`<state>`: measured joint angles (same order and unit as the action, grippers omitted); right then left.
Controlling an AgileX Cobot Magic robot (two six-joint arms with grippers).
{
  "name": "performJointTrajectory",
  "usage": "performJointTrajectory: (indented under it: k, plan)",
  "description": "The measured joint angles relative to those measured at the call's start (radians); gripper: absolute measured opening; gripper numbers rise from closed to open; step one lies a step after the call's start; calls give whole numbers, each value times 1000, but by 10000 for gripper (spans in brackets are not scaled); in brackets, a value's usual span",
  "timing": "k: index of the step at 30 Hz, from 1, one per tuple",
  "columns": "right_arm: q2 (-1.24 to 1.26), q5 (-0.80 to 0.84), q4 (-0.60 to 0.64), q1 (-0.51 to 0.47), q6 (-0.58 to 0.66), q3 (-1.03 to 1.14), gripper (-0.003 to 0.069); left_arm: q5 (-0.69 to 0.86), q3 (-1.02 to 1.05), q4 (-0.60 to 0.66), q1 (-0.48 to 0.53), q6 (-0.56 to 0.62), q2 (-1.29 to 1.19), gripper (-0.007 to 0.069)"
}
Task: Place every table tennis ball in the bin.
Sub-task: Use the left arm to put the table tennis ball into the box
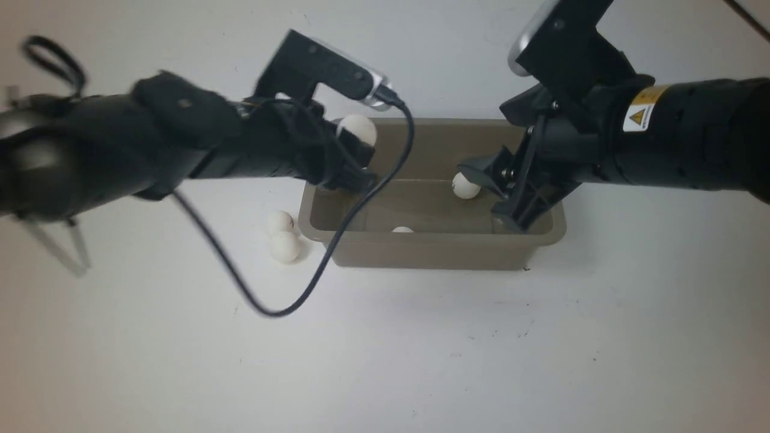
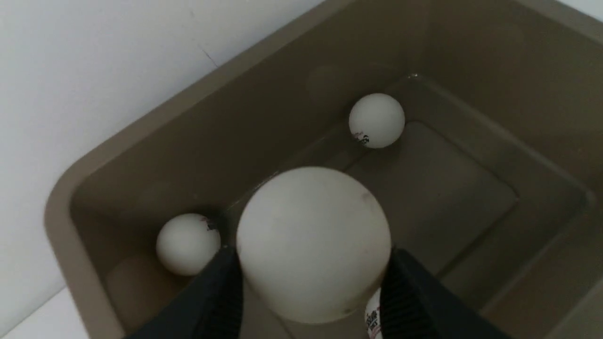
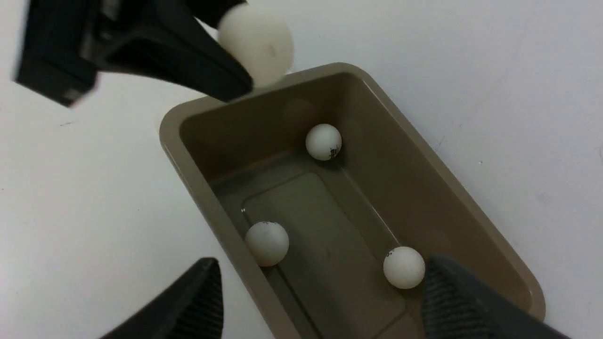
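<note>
The taupe bin (image 1: 433,251) stands mid-table. My left gripper (image 1: 360,153) is shut on a white table tennis ball (image 1: 358,129) and holds it above the bin's far left corner; the held ball (image 2: 313,242) is mid-view in the left wrist view. My right gripper (image 1: 496,198) is open and empty above the bin's right half. Three balls lie on the bin floor in the right wrist view (image 3: 323,141) (image 3: 266,243) (image 3: 403,267). Two more balls (image 1: 280,222) (image 1: 284,247) rest on the table, touching each other, just left of the bin.
The left arm's black cable (image 1: 271,310) loops down over the bin's near left corner onto the table. The white table (image 1: 421,361) lies around the bin.
</note>
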<state>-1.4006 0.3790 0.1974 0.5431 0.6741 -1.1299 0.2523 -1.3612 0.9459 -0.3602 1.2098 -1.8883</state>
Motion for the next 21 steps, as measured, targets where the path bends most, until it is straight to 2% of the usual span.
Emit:
performJointTrajectory:
  k: [4, 7, 9, 15, 19, 21]
  plan:
    - [0, -3, 0, 0, 0, 0, 514, 20, -23, 2, 0, 72, -42, 375]
    - [0, -5, 0, 0, 1, 0, 514, 36, -25, 12, 0, 49, -43, 478]
    - [0, -7, 0, 0, 1, 0, 514, 38, -25, 13, 0, 15, -27, 505]
    - [0, -12, 0, 0, 1, 0, 514, 92, -6, -42, 46, -67, 75, 498]
    - [0, -26, 0, 0, 1, 0, 514, 183, 3, -113, 131, -178, 128, 489]
    - [0, -26, 0, 0, 1, 0, 514, 238, 3, -179, 186, -273, 150, 489]
